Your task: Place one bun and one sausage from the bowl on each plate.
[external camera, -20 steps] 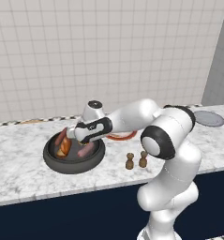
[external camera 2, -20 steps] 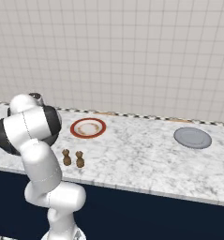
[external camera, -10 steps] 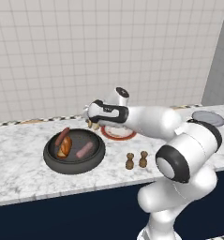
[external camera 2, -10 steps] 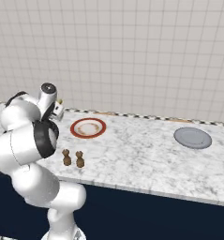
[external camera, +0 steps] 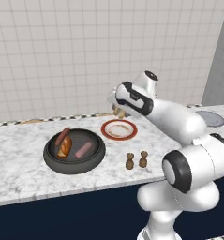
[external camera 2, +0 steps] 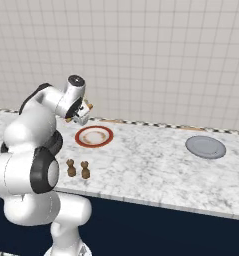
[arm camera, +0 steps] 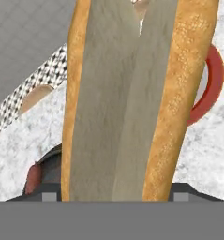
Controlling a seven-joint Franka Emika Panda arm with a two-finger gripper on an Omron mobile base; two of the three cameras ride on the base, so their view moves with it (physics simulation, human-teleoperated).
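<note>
1. Bun [arm camera: 125,98], golden-brown split hot-dog roll, clamped between fingers, held aloft; long axis running along hand view.
2. Below and just beyond: small round red-rimmed plate [external camera: 119,129], bare centre.
3. To the left on marble tabletop [external camera: 19,159]: dark round bowl [external camera: 74,152].

Both base views look forward and down at the counter [external camera: 19,154] from behind the arm, one from each side, sharing the red plate [external camera: 119,129] near its back edge. The hand view sits tight against the bun [arm camera: 127,98].
</note>
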